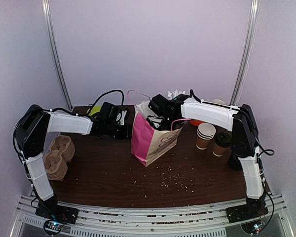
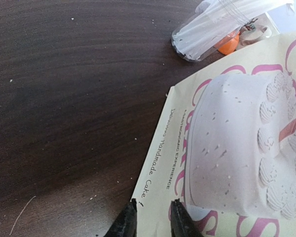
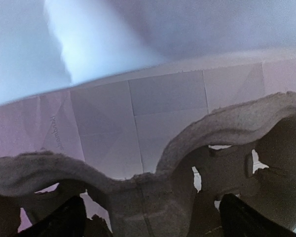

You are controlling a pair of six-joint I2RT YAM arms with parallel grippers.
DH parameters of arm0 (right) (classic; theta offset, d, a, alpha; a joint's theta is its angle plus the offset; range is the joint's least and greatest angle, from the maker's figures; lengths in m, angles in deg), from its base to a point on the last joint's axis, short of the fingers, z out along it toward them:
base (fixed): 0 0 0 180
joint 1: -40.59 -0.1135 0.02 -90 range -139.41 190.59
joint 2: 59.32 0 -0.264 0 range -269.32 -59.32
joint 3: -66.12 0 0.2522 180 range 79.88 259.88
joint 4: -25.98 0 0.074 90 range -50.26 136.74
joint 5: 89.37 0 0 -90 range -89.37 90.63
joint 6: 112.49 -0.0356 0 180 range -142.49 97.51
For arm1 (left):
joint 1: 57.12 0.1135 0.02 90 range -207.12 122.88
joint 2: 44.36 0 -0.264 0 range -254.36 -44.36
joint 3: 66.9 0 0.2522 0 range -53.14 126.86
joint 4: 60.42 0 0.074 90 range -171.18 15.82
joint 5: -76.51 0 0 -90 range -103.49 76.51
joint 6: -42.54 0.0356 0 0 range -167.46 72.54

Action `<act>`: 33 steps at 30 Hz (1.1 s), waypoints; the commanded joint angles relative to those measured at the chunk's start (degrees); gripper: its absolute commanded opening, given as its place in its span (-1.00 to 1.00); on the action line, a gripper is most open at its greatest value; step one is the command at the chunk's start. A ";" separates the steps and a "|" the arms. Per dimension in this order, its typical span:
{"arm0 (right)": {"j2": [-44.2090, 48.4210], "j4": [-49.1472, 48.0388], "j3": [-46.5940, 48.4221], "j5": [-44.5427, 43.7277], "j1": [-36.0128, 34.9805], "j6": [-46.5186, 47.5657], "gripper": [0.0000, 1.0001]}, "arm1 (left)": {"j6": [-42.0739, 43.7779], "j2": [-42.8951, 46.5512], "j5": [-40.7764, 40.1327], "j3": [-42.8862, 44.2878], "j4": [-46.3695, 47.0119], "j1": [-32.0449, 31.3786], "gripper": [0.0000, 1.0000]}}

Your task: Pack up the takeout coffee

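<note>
The takeout coffee point(image 1: 221, 143), a brown paper cup with a black lid, stands on the table's right side, apart from both grippers. A pink and cream paper bag point(image 1: 150, 138) stands tilted at mid-table. My right gripper point(image 1: 158, 116) is at the bag's mouth. In the right wrist view it point(image 3: 153, 222) is open wide inside the bag, with a grey pulp cup carrier point(image 3: 153, 192) lying between and beyond its fingers. My left gripper point(image 1: 119, 121) sits at the bag's left side. Its jaws point(image 2: 153, 219) stand slightly apart, with the edge of the bag point(image 2: 158, 182) showing in the gap.
A stack of lidless brown cups point(image 1: 205, 135) stands beside the lidded cup. Several pulp carriers point(image 1: 59, 155) are piled at the table's left edge. A clear plastic sleeve point(image 2: 212, 24) and something orange point(image 2: 229, 45) lie behind the bag. Crumbs dot the dark wood table point(image 1: 138, 182).
</note>
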 commanded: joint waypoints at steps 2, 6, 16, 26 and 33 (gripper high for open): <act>0.30 1.88 -2.04 1.37 -0.65 -0.63 1.00 | 1.00 2.14 0.47 1.25 0.68 -0.35 -0.43; 0.91 1.76 -1.25 1.35 -0.61 -1.10 1.00 | 1.33 2.36 0.38 1.40 0.28 -0.33 -0.37; 5.64 2.64 2.60 1.26 -0.63 -2.99 1.00 | 2.45 3.29 -0.61 1.53 -1.26 -0.33 -0.14; 9.64 3.74 3.39 0.07 -0.63 -3.61 1.00 | 2.32 3.39 -0.49 1.34 -1.18 -0.34 -0.08; 11.38 4.95 7.64 -0.54 -0.64 -4.38 1.00 | 2.67 4.50 -0.94 1.25 -1.84 -0.33 0.10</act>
